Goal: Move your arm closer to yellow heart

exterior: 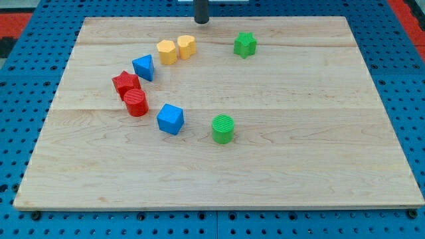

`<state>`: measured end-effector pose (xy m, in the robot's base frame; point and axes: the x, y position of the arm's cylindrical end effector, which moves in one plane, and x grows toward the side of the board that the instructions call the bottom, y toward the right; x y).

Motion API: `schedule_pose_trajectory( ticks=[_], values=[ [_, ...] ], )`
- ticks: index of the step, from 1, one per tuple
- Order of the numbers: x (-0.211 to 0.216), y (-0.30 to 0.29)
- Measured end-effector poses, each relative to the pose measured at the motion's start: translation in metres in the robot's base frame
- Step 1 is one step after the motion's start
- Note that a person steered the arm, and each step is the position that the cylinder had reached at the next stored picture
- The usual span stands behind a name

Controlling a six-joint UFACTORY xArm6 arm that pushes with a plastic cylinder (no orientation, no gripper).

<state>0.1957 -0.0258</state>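
The yellow heart [186, 46] lies near the view's top, left of centre, touching or nearly touching a yellow hexagon block [167, 51] on its left. My tip [201, 22] stands at the board's top edge, a short way above and to the right of the yellow heart, with a small gap between them.
A green star [244, 44] lies to the right of my tip. A blue triangle [143, 67], red star [125, 83], red cylinder [136, 103], blue cube [170, 119] and green cylinder [223, 129] curve down the wooden board [319, 153].
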Motion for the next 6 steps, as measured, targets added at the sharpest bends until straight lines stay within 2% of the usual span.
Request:
schedule_pose_trajectory(
  ticks=[4,6],
  values=[
    [0.007,-0.005],
    [0.059,0.023]
  ],
)
